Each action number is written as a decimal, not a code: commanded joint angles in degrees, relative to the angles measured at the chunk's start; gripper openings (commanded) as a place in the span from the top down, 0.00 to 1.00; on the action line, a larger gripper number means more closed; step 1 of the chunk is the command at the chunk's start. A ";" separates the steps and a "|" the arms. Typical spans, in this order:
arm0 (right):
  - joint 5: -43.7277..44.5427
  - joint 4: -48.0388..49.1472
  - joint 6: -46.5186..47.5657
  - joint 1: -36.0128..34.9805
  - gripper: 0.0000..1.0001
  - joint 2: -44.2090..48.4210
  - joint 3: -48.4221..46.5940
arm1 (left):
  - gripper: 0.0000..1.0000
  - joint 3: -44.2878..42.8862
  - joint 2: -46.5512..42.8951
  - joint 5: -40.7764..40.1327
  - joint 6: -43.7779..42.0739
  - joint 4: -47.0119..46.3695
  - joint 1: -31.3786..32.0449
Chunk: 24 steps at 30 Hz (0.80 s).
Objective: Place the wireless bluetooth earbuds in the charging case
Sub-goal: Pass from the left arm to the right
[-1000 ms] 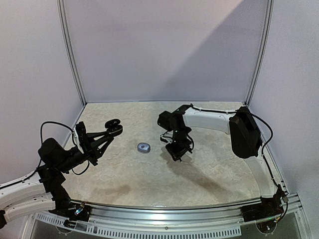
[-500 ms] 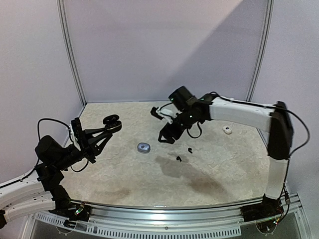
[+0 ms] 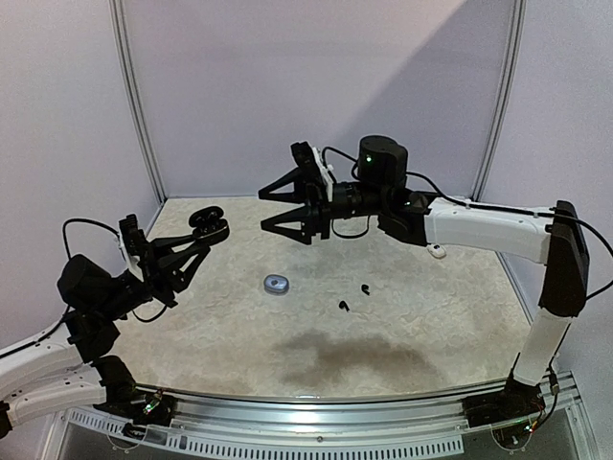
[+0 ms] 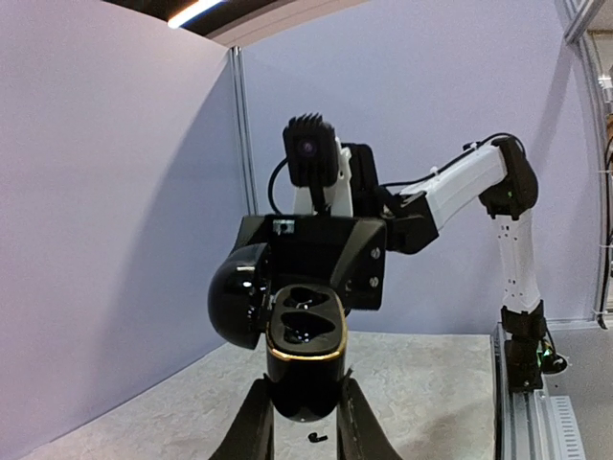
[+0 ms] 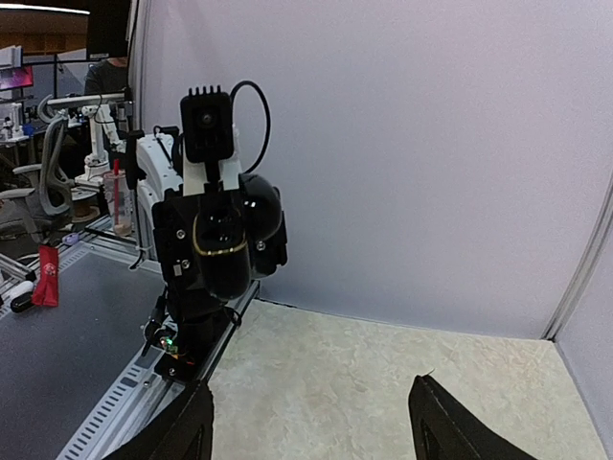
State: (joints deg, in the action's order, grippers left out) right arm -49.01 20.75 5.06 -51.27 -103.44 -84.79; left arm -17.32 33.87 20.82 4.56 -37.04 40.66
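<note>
Earbuds (image 3: 343, 306) on table (image 3: 431, 321), right of oval item (image 3: 277, 284); charging case (image 3: 209, 227) further left.

Black earbuds (image 3: 344, 306) too small for detail; right fingers (image 5: 187, 431), tips in plain view.

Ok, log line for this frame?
left claw: shut on open black case | right claw: open, empty, raised | black earbuds: two, on table

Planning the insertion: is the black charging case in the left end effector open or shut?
Open: the lid is hinged back beside the charging case, exposing both earbud wells.
</note>
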 commanded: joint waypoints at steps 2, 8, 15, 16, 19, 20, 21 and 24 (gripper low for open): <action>-3.18 0.92 -0.37 -3.33 0.30 -2.45 -2.90 | 1.00 -1.58 1.05 1.10 0.87 -2.73 1.39; -2.97 -1.80 -0.88 -4.23 0.35 -4.71 -6.05 | 1.00 -1.74 1.53 0.80 0.73 -2.95 1.87; -4.35 -4.86 -1.60 -4.73 0.51 -7.15 -9.77 | 1.00 -2.17 1.99 0.60 0.25 -2.95 2.30; -4.41 -5.59 -1.10 -4.85 0.52 -7.24 -10.04 | 1.00 -2.21 2.06 0.62 0.13 -2.95 2.39; -4.77 -8.04 0.01 -5.03 0.53 -7.42 -11.09 | 1.00 -2.43 2.24 0.41 -0.01 -3.01 2.49; -4.77 -8.68 0.55 -5.13 0.53 -7.54 -11.38 | 1.00 -2.43 2.32 0.30 -0.06 -3.04 2.57; -4.96 -9.15 0.91 -5.27 0.54 -7.56 -11.62 | 1.00 -2.45 2.39 0.19 -0.15 -3.04 2.58; -5.47 -9.83 1.38 -5.64 0.59 -7.81 -12.00 | 1.00 -2.53 2.56 0.02 -0.25 -2.91 2.73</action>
State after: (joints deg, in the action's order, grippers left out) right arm -53.30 13.93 5.15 -56.03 -110.17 -94.98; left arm -18.00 36.03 21.15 4.71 -38.74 42.22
